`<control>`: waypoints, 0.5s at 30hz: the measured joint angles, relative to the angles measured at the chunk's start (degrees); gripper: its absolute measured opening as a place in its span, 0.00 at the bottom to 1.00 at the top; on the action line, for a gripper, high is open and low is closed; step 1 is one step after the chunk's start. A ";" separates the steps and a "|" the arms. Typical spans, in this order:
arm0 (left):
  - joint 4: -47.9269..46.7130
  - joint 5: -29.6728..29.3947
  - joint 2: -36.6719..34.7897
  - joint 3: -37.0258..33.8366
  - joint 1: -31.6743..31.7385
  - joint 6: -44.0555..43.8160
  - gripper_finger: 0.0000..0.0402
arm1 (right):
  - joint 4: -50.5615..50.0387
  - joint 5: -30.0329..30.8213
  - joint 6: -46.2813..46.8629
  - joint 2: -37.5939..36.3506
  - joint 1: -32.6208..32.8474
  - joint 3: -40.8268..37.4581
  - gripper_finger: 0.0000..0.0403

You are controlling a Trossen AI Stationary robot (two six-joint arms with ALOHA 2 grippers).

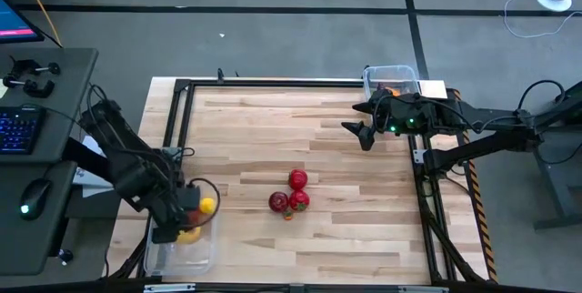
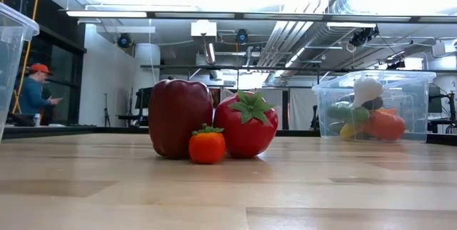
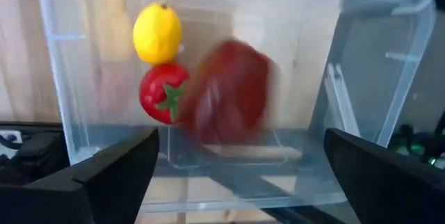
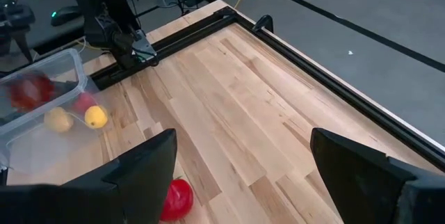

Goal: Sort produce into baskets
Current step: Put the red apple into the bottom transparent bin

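My left gripper (image 1: 171,224) is open over the clear bin (image 1: 182,247) at the table's near left corner. In the left wrist view (image 3: 240,175) a blurred dark red fruit (image 3: 233,92) shows between and beyond its fingers, inside the bin (image 3: 375,64), apart from them. A lemon (image 3: 157,33) and a red strawberry (image 3: 161,93) lie in that bin. My right gripper (image 1: 360,133) is open and empty above the far right of the table (image 4: 243,175). Four red pieces (image 1: 289,195) stand together mid-table: a dark red fruit (image 2: 178,119), a strawberry (image 2: 246,124), another red one and a small orange-red one (image 2: 207,146).
A second clear bin (image 1: 391,78) at the far right edge holds several pieces, green, orange and white (image 2: 368,108). A black frame rail (image 1: 273,84) runs round the tabletop. A keyboard and mouse (image 1: 20,129) sit on a side desk at the left. A person (image 2: 34,91) stands far off in the room.
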 joint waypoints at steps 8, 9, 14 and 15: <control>0.34 2.10 0.75 2.57 4.62 5.24 0.99 | 0.00 0.00 0.03 0.00 0.00 0.00 0.80; 0.28 1.70 0.76 3.80 6.12 5.88 0.99 | 0.00 0.00 0.22 0.00 0.00 0.00 0.80; 1.39 -6.29 0.73 10.63 15.20 13.54 0.99 | 0.00 0.00 1.09 0.00 0.00 0.00 0.80; 2.45 -9.03 0.84 11.33 17.06 16.01 0.99 | 0.00 0.00 1.08 0.01 0.00 0.00 0.80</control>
